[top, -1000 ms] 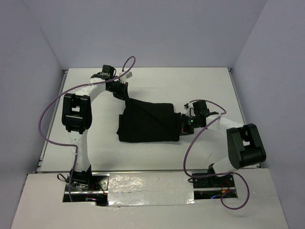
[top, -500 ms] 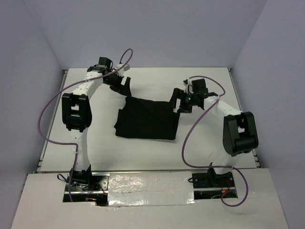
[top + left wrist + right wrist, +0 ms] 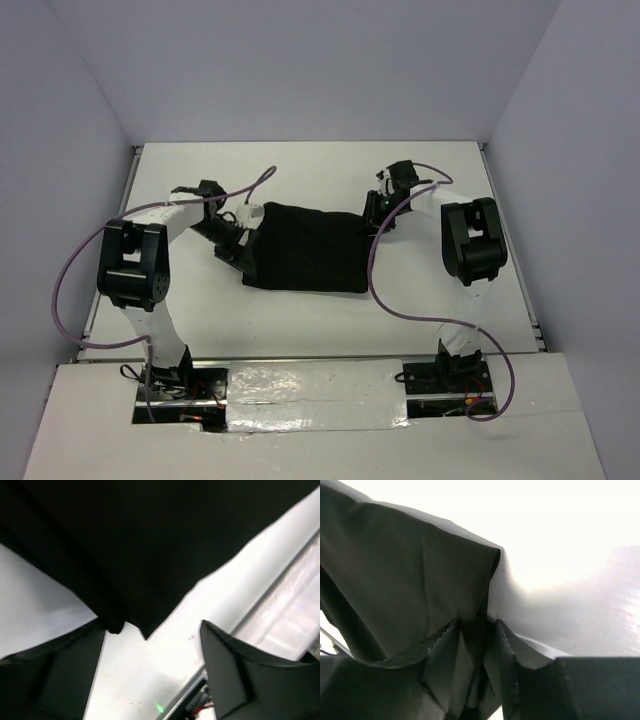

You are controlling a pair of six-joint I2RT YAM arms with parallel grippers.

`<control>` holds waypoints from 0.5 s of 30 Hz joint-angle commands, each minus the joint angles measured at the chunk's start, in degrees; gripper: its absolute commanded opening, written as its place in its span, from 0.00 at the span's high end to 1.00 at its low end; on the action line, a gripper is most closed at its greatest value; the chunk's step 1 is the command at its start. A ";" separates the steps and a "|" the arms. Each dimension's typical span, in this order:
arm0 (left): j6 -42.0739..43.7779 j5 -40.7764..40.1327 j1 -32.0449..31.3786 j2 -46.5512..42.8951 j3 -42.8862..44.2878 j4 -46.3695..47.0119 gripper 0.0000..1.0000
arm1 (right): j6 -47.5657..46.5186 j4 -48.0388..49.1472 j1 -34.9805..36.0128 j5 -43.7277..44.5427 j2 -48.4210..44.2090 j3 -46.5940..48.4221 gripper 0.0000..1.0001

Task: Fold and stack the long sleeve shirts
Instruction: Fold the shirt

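The folded black shirt [image 3: 305,247] lay mid-worktop [image 3: 300,170], nudged slightly from a second before. Both arms had shifted. The left pincer [image 3: 238,243] had moved from the far corner to the left edge, fingers spread wide and holding nothing. The right pincer [image 3: 376,212] had gone to the far right corner, closing on a fold of cloth. The worktop was white, with pale lilac walls [image 3: 300,70] on three sides.

You see one plain black shirt [image 3: 305,248], folded into a rough rectangle, lying flat in the middle of the white worktop [image 3: 300,170], its far right corner creased.
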 commanded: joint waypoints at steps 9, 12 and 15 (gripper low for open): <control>3.20 -2.58 -4.46 3.53 -5.05 0.95 1.00 | 2.08 2.58 -0.77 -0.81 2.65 4.94 0.96; 3.99 -4.95 -4.46 3.45 -5.31 0.95 1.00 | 2.08 2.41 -1.03 0.06 3.26 6.17 1.00; 5.57 -6.36 -4.46 2.39 -5.93 0.25 1.00 | 2.69 2.32 -1.47 0.59 3.52 7.05 1.00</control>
